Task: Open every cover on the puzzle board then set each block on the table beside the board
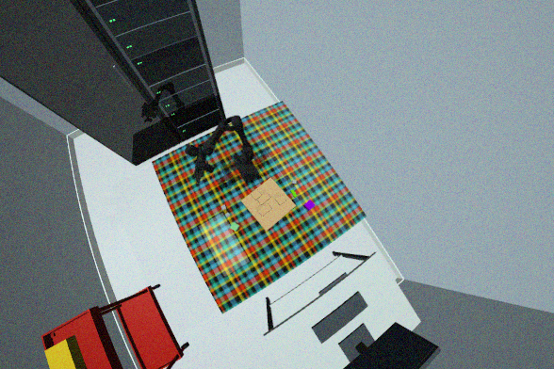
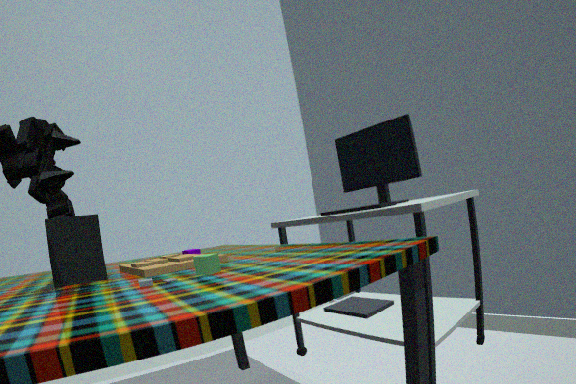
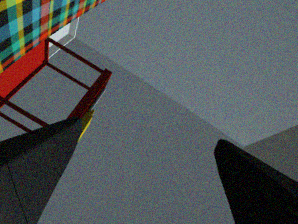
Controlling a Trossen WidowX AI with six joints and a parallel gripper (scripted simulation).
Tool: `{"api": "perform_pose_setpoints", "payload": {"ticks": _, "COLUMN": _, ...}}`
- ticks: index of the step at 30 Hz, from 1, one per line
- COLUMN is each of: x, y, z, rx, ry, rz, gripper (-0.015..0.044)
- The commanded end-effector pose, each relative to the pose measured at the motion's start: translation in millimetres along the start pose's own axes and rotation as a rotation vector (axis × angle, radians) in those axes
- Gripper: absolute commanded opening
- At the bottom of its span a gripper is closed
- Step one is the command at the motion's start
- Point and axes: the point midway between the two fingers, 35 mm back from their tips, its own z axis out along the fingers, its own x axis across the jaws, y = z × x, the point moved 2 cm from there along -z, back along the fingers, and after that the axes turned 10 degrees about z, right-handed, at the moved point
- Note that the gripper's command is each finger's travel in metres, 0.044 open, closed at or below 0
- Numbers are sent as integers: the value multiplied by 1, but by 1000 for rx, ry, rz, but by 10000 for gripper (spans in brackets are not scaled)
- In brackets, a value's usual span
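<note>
Tan board point(image 1: 268, 222) point(image 2: 150, 269) (flat, square)

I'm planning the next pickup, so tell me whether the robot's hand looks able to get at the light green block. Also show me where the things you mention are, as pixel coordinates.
Probably yes: the hand point(image 1: 204, 173) point(image 2: 75, 158) point(image 3: 152, 136) is open and raised, and the light green block point(image 1: 235, 227) point(image 2: 207, 264) sits beside the puzzle board point(image 1: 268, 222) point(image 2: 153, 268) with nothing visible over it. Reach looks likely, not certain.

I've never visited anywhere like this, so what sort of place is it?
Probably a lab or server room: a tall black rack with green lights, a black flat monitor, and a black jointed robot arm.
</note>
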Motion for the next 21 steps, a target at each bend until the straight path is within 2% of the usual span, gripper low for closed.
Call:
{"api": "perform_pose_setpoints", "payload": {"ticks": 1, "x": 0, "y": 0, "z": 0, "rx": -1, "ry": 1, "rz": 1, "gripper": 374}}
{"api": "perform_pose_setpoints", "payload": {"ticks": 10, "x": -7, "y": 19, "z": 28, "rx": -65, "ry": 88, "rz": 113, "gripper": 138}}
{"api": "perform_pose_setpoints", "payload": {"ticks": 15, "x": -18, "y": 39, "z": 46, "rx": -119, "ry": 116, "rz": 59, "gripper": 6}}
{"api": "perform_pose_setpoints", "payload": {"ticks": 21, "x": -23, "y": 53, "z": 60, "rx": -151, "ry": 165, "rz": 102, "gripper": 0}}
